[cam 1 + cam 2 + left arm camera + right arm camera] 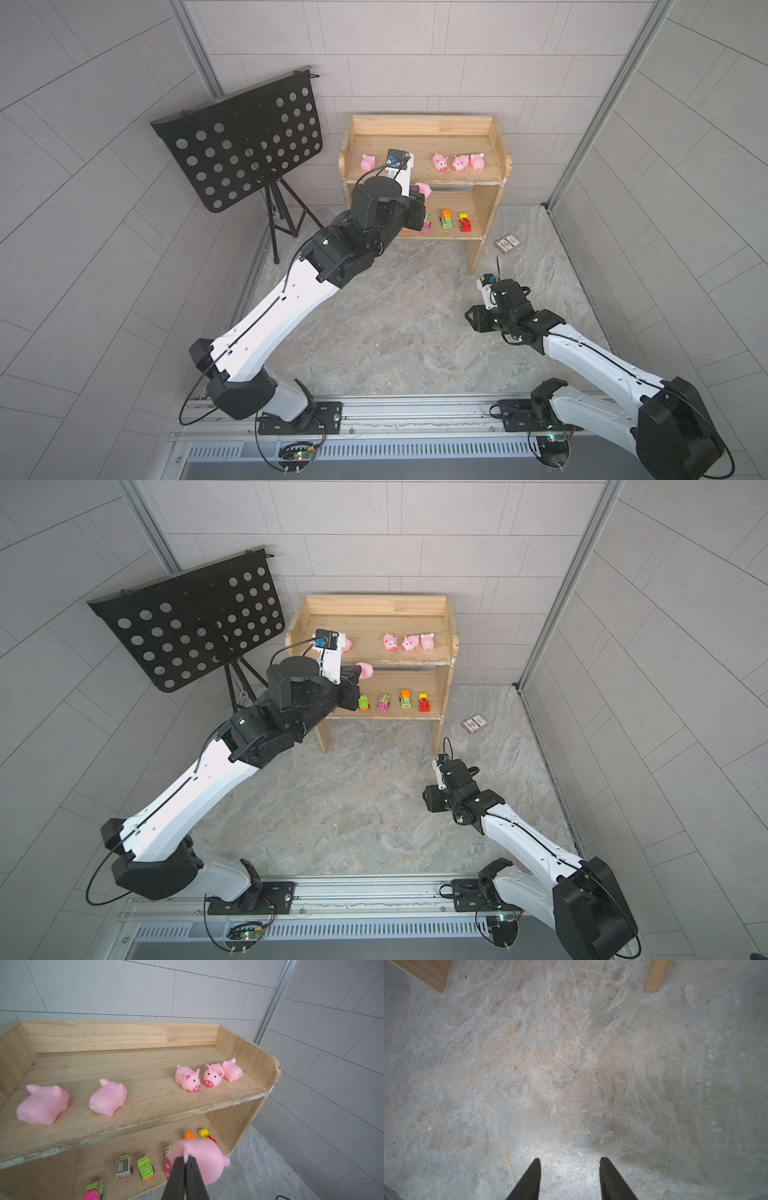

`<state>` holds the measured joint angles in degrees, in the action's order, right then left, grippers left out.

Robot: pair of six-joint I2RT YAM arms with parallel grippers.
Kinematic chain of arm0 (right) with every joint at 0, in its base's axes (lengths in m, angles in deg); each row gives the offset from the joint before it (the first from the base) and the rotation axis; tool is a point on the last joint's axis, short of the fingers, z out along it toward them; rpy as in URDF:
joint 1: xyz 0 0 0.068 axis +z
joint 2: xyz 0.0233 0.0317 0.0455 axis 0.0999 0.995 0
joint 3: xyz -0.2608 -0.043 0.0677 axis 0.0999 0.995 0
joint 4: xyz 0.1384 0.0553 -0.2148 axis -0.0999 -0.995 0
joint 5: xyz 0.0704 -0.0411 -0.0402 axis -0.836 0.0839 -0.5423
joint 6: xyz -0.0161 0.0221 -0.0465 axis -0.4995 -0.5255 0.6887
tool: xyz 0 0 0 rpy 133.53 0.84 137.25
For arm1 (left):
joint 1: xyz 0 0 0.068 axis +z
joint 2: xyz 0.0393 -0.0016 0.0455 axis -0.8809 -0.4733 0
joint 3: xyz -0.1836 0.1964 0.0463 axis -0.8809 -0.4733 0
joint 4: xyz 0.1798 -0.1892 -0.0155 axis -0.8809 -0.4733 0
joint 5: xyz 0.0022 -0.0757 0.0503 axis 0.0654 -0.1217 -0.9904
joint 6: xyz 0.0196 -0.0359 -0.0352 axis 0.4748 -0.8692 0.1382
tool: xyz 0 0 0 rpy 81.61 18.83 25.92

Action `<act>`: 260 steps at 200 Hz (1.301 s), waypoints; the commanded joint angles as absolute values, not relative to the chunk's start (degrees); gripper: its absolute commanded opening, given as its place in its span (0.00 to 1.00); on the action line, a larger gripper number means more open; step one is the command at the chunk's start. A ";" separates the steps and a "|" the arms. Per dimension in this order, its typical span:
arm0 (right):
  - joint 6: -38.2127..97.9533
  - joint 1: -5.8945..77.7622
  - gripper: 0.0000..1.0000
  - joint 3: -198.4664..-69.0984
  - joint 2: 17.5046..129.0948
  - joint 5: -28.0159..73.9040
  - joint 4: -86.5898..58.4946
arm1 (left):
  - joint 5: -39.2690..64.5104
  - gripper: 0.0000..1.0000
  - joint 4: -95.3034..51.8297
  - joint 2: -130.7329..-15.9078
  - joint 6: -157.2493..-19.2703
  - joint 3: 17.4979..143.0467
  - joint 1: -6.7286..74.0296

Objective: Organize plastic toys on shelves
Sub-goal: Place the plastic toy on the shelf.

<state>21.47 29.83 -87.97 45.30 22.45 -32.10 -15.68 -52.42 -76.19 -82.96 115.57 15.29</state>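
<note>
At the front of the pale wooden shelves [424, 124], the left end effector [185, 1164] is clamped on a pink pig [199, 1155]. Its dark fingers [176, 1176] are pinched almost together into the soft body. The toy hangs in the air near the front edge of the top board [145, 1059], touching neither board. Whether it sits level with that edge or a little lower I cannot tell.

Five more pigs [188, 1078] stand on the top board. Two are toward its left end, apart from each other, tails toward the wrist camera. Three are bunched at the right end near the side rim: two face forward with snouts nearly touching, and the third, behind them, faces away and presses against its neighbour.

On the lower shelf [390, 683] the toy vehicles [383, 703] stand in a loose row. In the left wrist view these are a pink-and-green one, a grey-sided truck, a green truck, an orange one and a yellow-and-red one. Another is mostly hidden behind the gripped pig.

Out on the stone-patterned table [395, 332], the right end effector [571, 1159] points down with its fingers spread and nothing between them, near the unit's right plank leg. A flat card packet [508, 243] lies on the table beside that leg. A black perforated music stand [245, 141] stands left of the shelves.
</note>
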 commanded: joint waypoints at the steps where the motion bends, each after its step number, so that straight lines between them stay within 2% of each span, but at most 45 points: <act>1: 20.93 29.89 0.48 -87.44 45.60 22.62 -31.97 | -17.36 0.00 -53.69 -79.24 -81.65 120.51 16.36; 81: 20.02 29.92 0.48 -87.43 46.08 22.22 -31.35 | -15.10 0.00 -58.23 -90.66 -83.87 136.30 20.35; 185: 19.77 29.99 0.48 -87.42 47.27 22.02 -30.99 | -11.30 0.00 -61.70 -97.22 -87.10 142.60 24.18; 205: 19.74 29.97 0.48 -87.44 47.44 22.07 -30.99 | -11.12 0.06 -62.20 -97.71 -87.63 143.03 24.46; 240: 19.75 29.98 0.48 -87.37 47.78 21.99 -30.88 | -10.26 0.22 -62.09 -98.17 -88.56 143.29 25.10; 260: 19.70 29.93 0.48 -87.44 47.98 22.02 -30.74 | -9.17 0.25 -62.13 -98.54 -89.07 143.72 25.59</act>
<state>20.16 29.83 -87.95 47.57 21.84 -31.05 -10.77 -61.49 -97.53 -88.23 141.97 24.82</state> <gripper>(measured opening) 0.479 0.241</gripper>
